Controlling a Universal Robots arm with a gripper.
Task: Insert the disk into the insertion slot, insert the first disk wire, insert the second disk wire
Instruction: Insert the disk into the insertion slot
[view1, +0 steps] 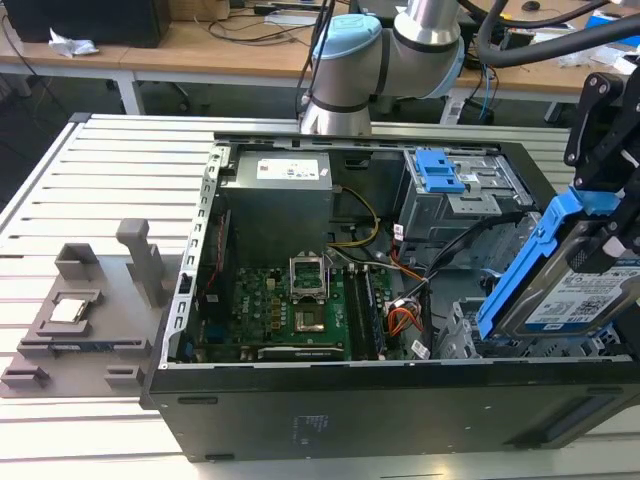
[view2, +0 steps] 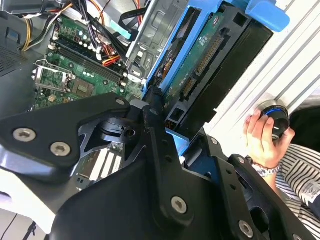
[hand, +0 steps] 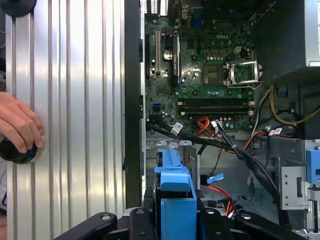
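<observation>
My gripper (view1: 612, 228) is shut on the disk (view1: 575, 295), a silver-grey drive with a white label in a bright blue carrier. It holds the disk tilted steeply, above the open computer case at the exterior view's right. In the second wrist view the disk's underside (view2: 200, 75) runs away from the black fingers (view2: 152, 125). The first wrist view shows the carrier's blue end (hand: 175, 197) between them. The insertion slot (view1: 462, 335), a low grey perforated cage, lies just below and to the left of the disk's lower end. Loose orange and black cables (view1: 402, 322) lie beside it; which are the disk wires I cannot tell.
The case holds a green motherboard (view1: 300, 300), a grey power supply (view1: 275, 195) and a taller cage with a blue latch (view1: 438, 170). A grey fixture (view1: 80, 310) sits on the slatted table at the left. A person's hand (hand: 17, 122) rests on a black knob (hand: 15, 152).
</observation>
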